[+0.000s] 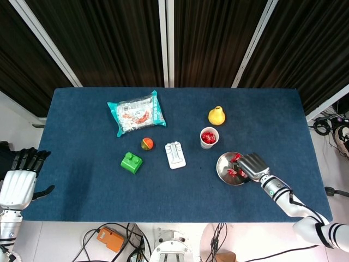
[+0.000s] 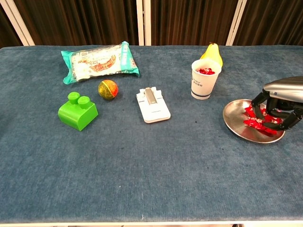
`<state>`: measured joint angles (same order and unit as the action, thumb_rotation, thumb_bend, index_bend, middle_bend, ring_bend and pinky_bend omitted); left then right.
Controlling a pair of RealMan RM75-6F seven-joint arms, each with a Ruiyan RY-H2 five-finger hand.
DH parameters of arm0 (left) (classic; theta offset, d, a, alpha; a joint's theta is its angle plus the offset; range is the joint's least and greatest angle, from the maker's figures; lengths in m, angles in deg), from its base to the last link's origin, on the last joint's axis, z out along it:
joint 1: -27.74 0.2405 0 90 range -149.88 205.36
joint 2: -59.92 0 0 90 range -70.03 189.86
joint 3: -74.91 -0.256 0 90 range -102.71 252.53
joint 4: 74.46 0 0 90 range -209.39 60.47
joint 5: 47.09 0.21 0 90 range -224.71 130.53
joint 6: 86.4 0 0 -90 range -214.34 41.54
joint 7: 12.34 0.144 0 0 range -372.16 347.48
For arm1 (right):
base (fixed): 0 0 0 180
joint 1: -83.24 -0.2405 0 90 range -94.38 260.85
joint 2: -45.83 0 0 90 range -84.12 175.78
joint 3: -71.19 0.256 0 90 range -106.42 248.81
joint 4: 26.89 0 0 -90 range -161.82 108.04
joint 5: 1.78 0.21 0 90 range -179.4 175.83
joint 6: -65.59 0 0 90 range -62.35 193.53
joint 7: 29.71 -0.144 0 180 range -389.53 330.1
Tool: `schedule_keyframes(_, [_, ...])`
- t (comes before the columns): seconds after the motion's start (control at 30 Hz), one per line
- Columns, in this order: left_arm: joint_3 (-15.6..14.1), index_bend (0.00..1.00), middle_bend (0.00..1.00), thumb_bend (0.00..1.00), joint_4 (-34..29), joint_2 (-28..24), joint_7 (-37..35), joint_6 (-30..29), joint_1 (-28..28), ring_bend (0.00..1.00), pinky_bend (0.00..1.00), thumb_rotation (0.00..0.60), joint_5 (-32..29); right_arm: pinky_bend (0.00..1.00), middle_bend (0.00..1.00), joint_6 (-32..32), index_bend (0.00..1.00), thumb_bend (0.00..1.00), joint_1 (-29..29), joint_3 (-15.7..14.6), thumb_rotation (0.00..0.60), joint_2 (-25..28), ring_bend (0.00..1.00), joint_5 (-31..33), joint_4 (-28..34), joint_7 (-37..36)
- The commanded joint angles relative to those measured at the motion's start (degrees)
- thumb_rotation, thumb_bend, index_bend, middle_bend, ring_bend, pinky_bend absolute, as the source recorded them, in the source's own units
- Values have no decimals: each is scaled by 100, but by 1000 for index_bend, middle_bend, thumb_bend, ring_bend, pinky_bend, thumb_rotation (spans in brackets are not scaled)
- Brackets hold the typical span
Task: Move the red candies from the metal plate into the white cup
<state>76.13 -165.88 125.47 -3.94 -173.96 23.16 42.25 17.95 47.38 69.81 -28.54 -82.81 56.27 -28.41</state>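
Observation:
The metal plate (image 1: 222, 166) (image 2: 234, 118) lies near the table's front right and holds several red candies (image 1: 234, 159) (image 2: 258, 124). My right hand (image 1: 252, 165) (image 2: 281, 97) is lowered onto the plate. Its fingers curl down around the candies and close on them. The white cup (image 1: 209, 137) (image 2: 205, 79) stands upright just behind and left of the plate, with red candies inside. My left hand (image 1: 19, 183) hangs off the table's left edge with its fingers apart, holding nothing.
A yellow pear (image 1: 216, 115) stands behind the cup. Mid-table lie a white device (image 1: 175, 154), a small red-green ball (image 1: 146, 143) and a green brick (image 1: 131, 162). A teal snack bag (image 1: 136, 113) is at the back left.

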Motion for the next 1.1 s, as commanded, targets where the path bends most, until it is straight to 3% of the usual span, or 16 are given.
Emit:
schedule_keyframes(0.03, [3, 137, 144, 0, 7, -1, -2, -4, 1, 37, 0, 600, -2, 1000, 941, -104, 676, 606, 23, 46, 600, 53, 1000, -51, 63, -62])
schedule_keyframes(0.33, [21, 137, 144, 0, -2, -31, 1, 13, -22, 37, 0, 600, 1, 1000, 941, -599, 678, 617, -38, 561, 600, 422, 1000, -102, 460, -585])
schedule_keyframes(0.63, [40, 137, 145, 0, -84, -61, 63, 18, -46, 37, 0, 600, 7, 1000, 941, 257, 668, 617, -776, 1219, 600, 130, 1000, 887, 147, -242])
schedule_keyframes(0.8, [35, 137, 144, 0, -96, -64, 88, 36, -48, 37, 0, 600, -8, 1000, 941, 602, 649, 612, -1081, 1304, 600, -159, 1000, 1345, -126, 119])
schedule_keyframes(1.1, [32, 137, 144, 0, -93, -73, 85, 46, -43, 37, 0, 600, -30, 1000, 941, 602, 590, 592, -1252, 1312, 600, -443, 1000, 1720, -349, 514])
